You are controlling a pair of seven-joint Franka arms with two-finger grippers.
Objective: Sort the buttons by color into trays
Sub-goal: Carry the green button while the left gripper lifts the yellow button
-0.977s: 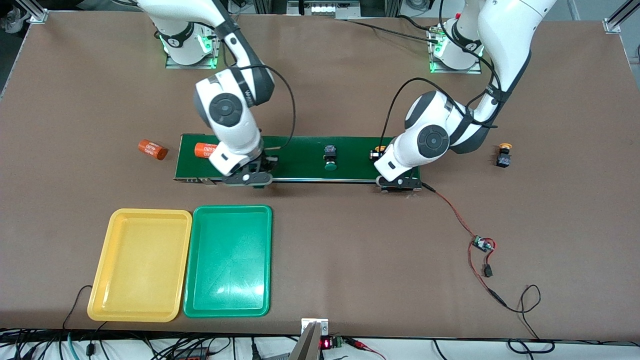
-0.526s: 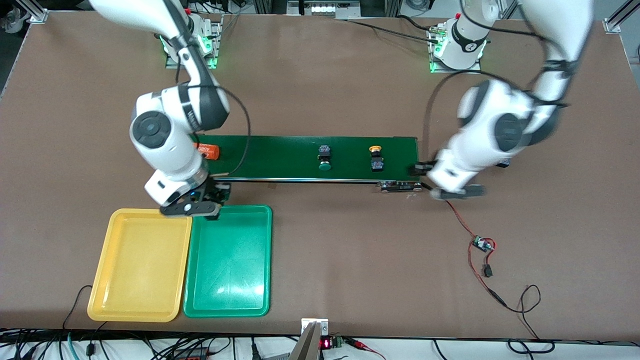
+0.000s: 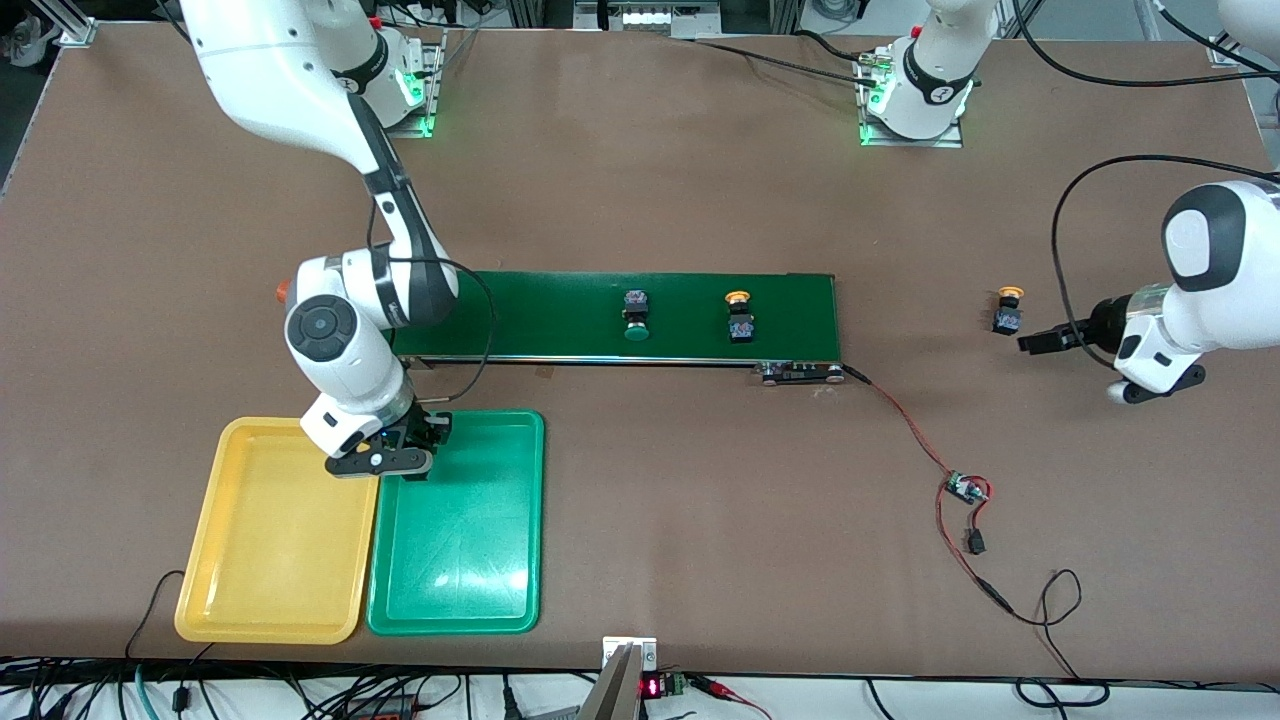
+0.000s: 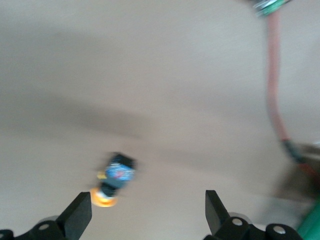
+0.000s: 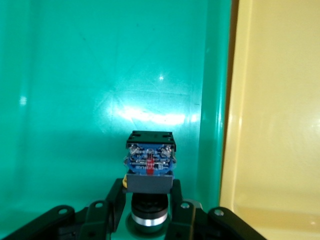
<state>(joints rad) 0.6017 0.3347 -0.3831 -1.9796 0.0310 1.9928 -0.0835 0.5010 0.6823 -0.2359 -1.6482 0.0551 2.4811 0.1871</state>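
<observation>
- The right gripper [image 3: 412, 452] is hanging over the green tray [image 3: 470, 560], close to its edge beside the yellow tray [image 3: 260, 560], its fingers clamping a button [image 5: 150, 162] whose cap colour cannot be told.
- The left gripper [image 3: 1060, 340] is hovering with fingers spread wide, empty, just beside a yellow-capped button [image 3: 1008, 310] lying on the table [image 3: 700, 520].
- Well apart from both grippers, a green-capped button [image 3: 635, 314] and another yellow-capped button [image 3: 740, 314] are sitting on the conveyor belt [image 3: 560, 300].
</observation>
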